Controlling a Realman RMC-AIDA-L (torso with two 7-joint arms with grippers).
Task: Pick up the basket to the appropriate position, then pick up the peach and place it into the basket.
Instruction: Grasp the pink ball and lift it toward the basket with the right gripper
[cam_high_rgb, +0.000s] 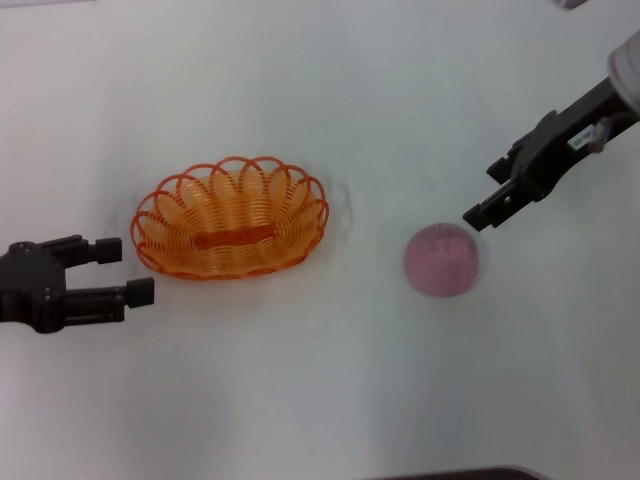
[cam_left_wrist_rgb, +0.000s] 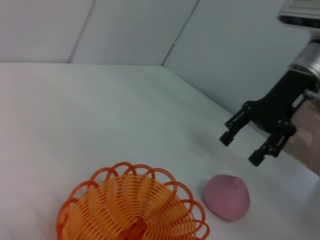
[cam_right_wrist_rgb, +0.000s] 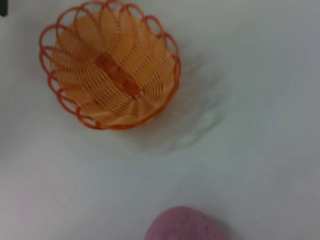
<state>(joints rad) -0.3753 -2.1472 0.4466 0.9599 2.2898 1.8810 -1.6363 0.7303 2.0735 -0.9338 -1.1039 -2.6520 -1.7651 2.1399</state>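
The orange wire basket (cam_high_rgb: 296, 218) stands upright and empty on the white table, left of the middle. It also shows in the left wrist view (cam_left_wrist_rgb: 125, 199) and the right wrist view (cam_right_wrist_rgb: 80, 57). The pink peach (cam_high_rgb: 443, 260) lies on the table to its right, apart from it, and shows in the left wrist view (cam_left_wrist_rgb: 227, 196) and the right wrist view (cam_right_wrist_rgb: 185, 226). My left gripper (cam_high_rgb: 125, 272) is open and empty just left of the basket, close to its rim. My right gripper (cam_high_rgb: 486, 193) is open and empty, just beyond and right of the peach, also seen in the left wrist view (cam_left_wrist_rgb: 240, 149).
The white table (cam_high_rgb: 320, 400) bears only the basket and the peach. Grey walls (cam_left_wrist_rgb: 125, 30) stand behind it. A dark edge (cam_high_rgb: 460, 474) shows at the near side.
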